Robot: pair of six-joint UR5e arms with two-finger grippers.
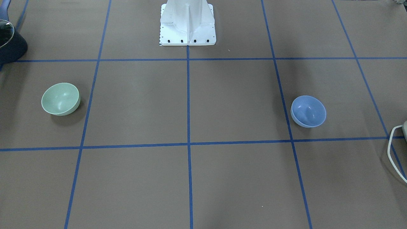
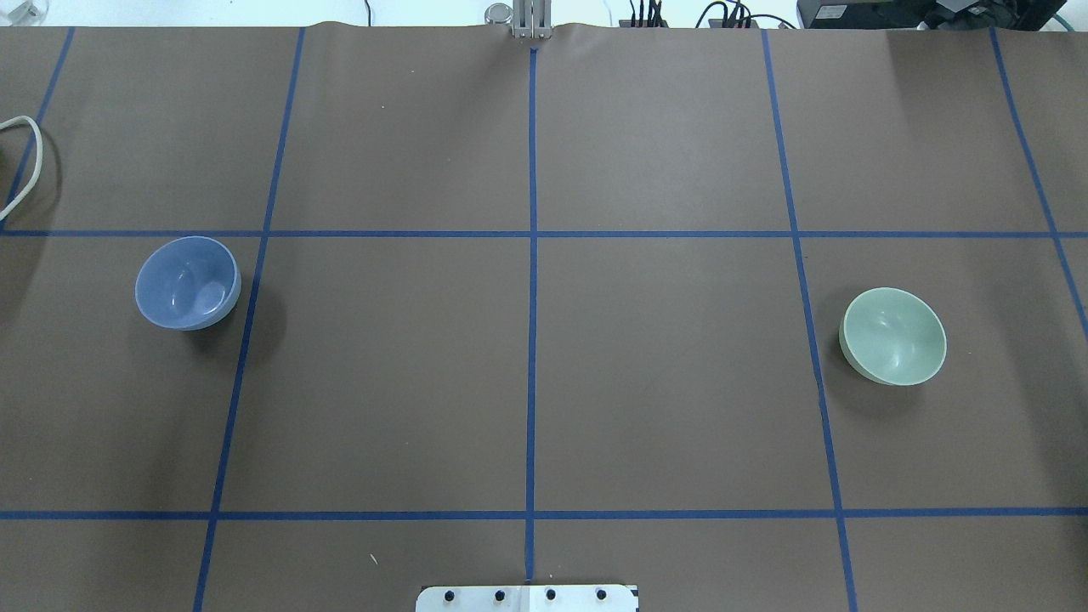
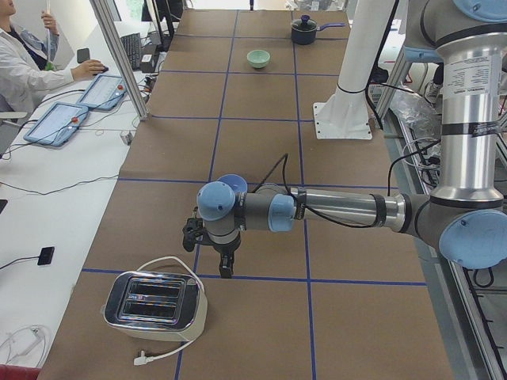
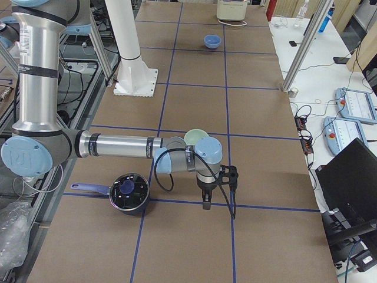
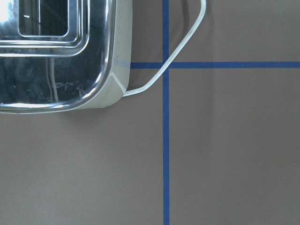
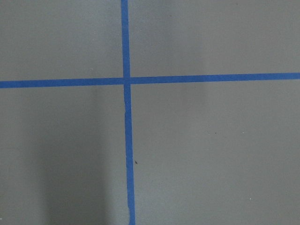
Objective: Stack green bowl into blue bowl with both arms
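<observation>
The green bowl (image 2: 892,336) stands upright on the brown table on the robot's right, also seen in the front-facing view (image 1: 60,98). The blue bowl (image 2: 187,282) stands upright on the robot's left (image 1: 308,111). The two bowls are far apart. My left gripper (image 3: 226,267) shows only in the exterior left view, hanging over the table near the blue bowl and a toaster; I cannot tell whether it is open. My right gripper (image 4: 206,203) shows only in the exterior right view, near the green bowl (image 4: 193,136) and a pot; I cannot tell its state.
A silver toaster (image 3: 154,305) with a white cable (image 2: 25,161) sits at the table's left end. A dark pot (image 4: 128,191) with a lid sits at the right end. The white pedestal (image 1: 187,24) stands at the robot's edge. Blue tape lines grid the table.
</observation>
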